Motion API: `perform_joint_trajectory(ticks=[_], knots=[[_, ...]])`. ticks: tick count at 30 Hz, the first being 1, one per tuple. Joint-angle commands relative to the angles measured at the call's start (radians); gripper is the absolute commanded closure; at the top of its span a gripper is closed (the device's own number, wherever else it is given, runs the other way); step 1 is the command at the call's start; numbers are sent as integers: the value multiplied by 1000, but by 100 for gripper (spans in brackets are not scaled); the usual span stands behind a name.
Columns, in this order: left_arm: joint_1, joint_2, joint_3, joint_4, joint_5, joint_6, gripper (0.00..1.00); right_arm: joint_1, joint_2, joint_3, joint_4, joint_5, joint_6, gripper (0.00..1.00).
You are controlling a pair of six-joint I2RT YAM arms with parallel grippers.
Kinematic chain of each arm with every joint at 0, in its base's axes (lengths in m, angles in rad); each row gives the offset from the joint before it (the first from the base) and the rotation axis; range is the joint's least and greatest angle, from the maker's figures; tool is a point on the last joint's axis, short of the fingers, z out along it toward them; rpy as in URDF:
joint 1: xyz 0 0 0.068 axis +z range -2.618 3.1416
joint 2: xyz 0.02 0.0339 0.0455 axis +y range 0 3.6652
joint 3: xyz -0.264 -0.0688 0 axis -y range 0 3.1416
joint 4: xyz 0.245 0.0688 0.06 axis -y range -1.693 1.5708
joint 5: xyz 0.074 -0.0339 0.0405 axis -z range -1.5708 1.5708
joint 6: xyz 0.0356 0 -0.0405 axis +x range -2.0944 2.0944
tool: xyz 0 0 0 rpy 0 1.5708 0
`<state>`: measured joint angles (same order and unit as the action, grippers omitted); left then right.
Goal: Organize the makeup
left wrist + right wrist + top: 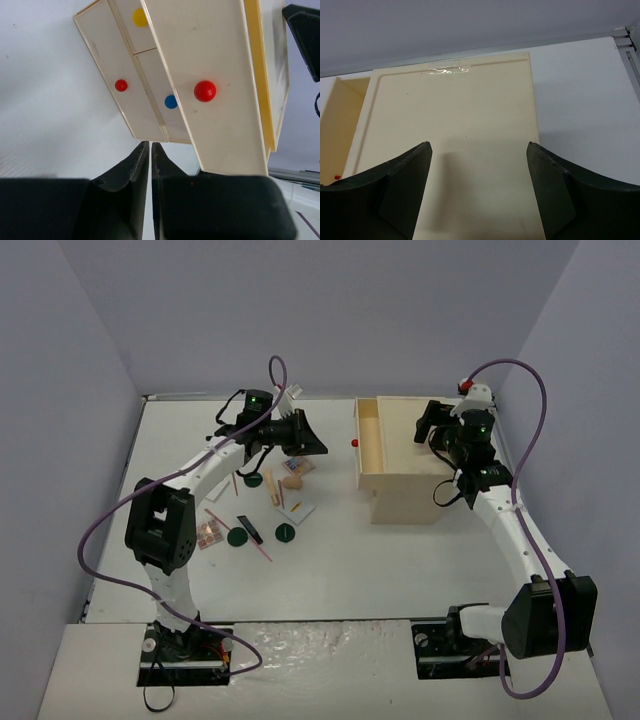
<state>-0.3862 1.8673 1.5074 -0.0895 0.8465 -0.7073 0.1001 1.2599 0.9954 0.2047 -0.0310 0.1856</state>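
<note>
Above the drawer box (455,115), the right end effector (479,150) hangs spread wide, seemingly to brace it, while the left end effector (150,146), closed on nothing, faces the pulled-out drawer (215,55).

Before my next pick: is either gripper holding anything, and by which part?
Nothing held: left gripper shut and empty, right gripper open over the drawer box.

I'm seeing a beige wooden drawer box (420,502) sitting toward the far right of the white table (400,570). One drawer (220,75) is standing pulled out, its red knob (205,91) facing left. On the closed fronts behind it, a second red knob (121,85), a blue knob (171,101) and a yellow knob (140,17) are showing. Pale grey walls (320,310) are closing in the table on three sides
</note>
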Motion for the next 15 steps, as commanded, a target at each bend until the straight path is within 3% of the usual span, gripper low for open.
perform_joint_trajectory(ticks=[1, 8, 15], knots=[[-6, -144, 89, -111, -72, 104, 74, -14, 1, 6, -132, 68, -32, 24], [-8, -249, 194, -385, -344, 276, 31, 32, -26, 89, -161, 18, -94, 20], [-7, -381, 201, -581, -718, 377, 10, 124, -21, 175, -202, 17, -128, 19]])
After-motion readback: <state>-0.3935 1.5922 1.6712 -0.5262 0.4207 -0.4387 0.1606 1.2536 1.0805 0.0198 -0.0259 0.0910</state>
